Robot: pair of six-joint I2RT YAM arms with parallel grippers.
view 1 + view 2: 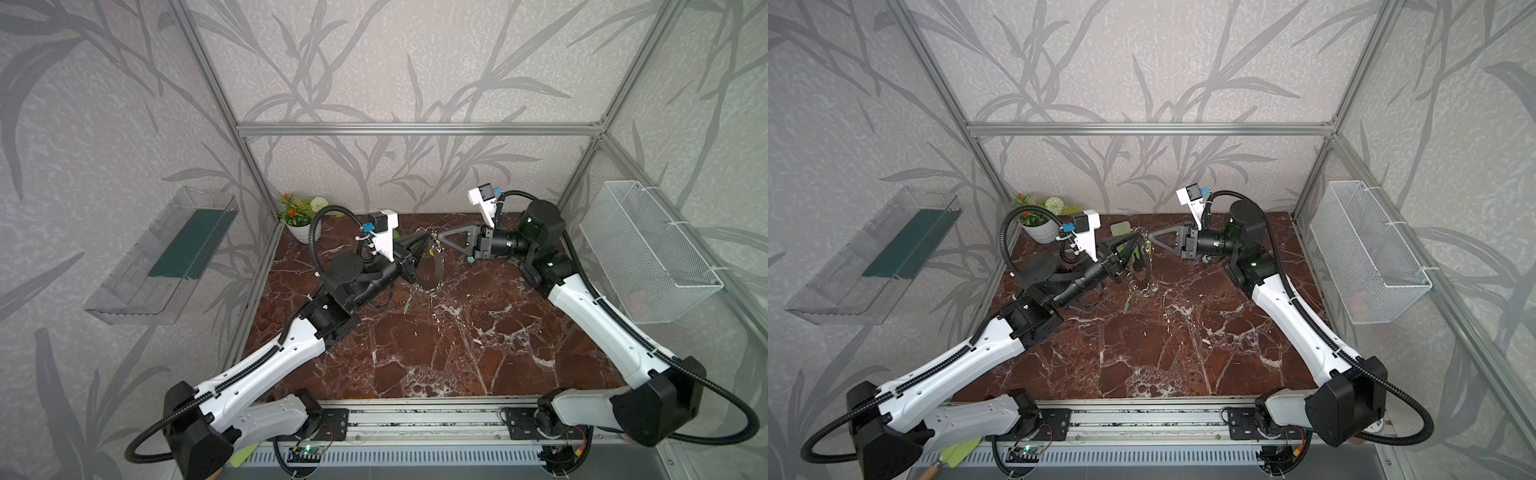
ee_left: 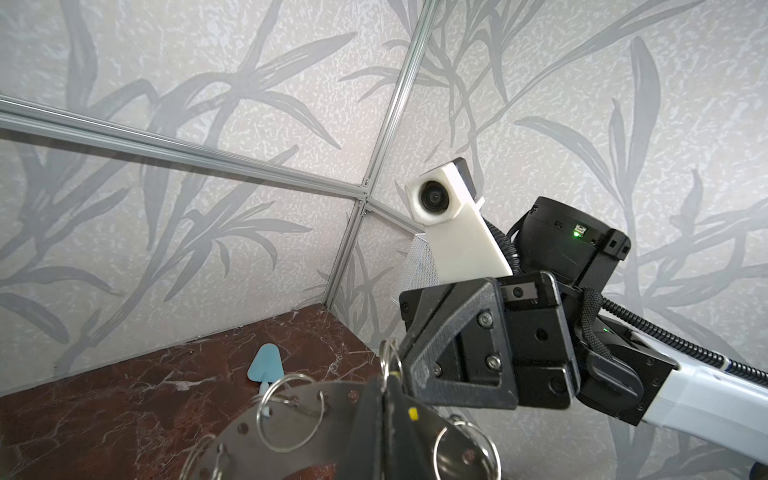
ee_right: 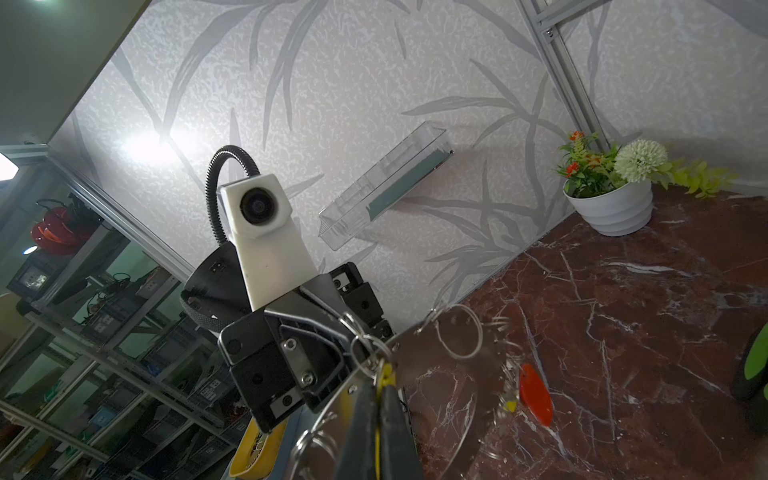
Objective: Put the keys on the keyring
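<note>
Right wrist view | your left end effector (image 2: 385,390) grips the keyring (image 2: 316,419), right end effector (image 3: 380,378) pinches a yellow key (image 3: 386,371) | next, hook it on.

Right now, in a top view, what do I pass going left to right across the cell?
Clear wall tray → potted plant → left arm's wrist camera → keyring → right arm's wrist camera → wire basket.
</note>
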